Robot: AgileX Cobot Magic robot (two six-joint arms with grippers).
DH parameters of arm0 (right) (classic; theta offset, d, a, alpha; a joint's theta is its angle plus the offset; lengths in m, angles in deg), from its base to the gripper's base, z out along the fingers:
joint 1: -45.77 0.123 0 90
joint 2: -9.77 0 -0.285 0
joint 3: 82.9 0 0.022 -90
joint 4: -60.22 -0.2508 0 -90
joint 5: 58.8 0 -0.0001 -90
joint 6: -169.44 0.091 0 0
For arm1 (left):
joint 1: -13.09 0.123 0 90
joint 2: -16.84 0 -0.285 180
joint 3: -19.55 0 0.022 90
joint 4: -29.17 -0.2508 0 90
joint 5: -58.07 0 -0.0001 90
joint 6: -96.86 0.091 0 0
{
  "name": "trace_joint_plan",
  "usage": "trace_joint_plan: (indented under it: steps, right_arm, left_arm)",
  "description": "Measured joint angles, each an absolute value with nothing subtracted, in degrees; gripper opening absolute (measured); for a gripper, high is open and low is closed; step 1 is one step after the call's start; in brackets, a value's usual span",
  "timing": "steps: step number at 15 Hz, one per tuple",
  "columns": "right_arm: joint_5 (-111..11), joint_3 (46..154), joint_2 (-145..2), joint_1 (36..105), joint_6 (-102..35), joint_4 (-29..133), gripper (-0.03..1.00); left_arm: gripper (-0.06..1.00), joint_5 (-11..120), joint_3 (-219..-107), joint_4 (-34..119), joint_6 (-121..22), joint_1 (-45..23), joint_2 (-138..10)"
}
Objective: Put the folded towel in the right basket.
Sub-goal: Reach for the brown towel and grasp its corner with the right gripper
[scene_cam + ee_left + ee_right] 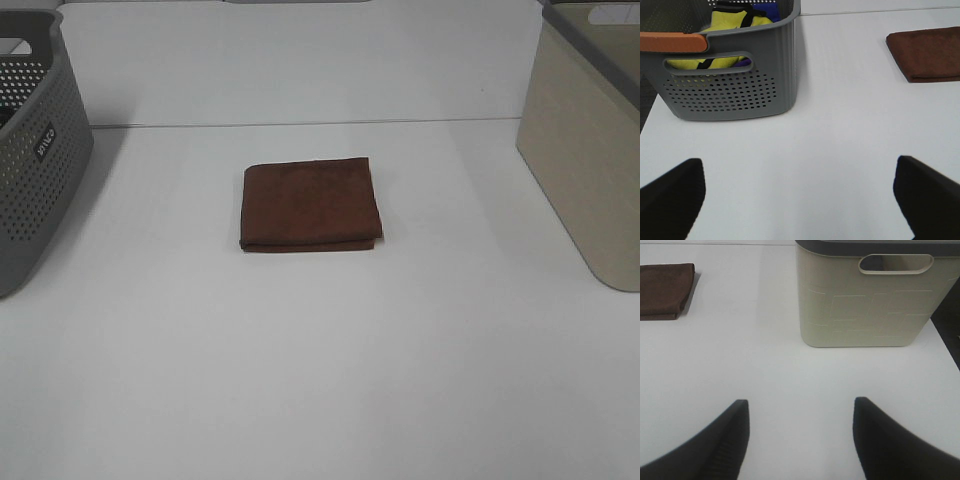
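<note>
A folded brown towel (310, 204) lies flat in the middle of the white table. It also shows in the left wrist view (930, 52) and the right wrist view (664, 289). The beige right basket (588, 140) stands at the table's right edge and shows in the upper right of the right wrist view (865, 300). My left gripper (800, 200) is open and empty above bare table, well apart from the towel. My right gripper (797, 440) is open and empty in front of the beige basket. Neither gripper shows in the exterior high view.
A grey perforated basket (30, 150) stands at the left edge. In the left wrist view it (730, 75) holds yellow and blue cloth and has an orange handle. The table's back edge runs behind the towel.
</note>
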State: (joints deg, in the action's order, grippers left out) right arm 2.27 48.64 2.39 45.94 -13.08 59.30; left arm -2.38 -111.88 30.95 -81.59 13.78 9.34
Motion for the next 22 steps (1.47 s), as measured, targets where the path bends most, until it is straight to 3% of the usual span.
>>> trace_joint_plan:
  steps: [22]
  right_arm:
    - [2.27,48.64,2.39,45.94,-13.08,59.30,0.58]
  left_arm:
    - [0.97,-2.38,-111.88,30.95,-81.59,13.78,9.34]
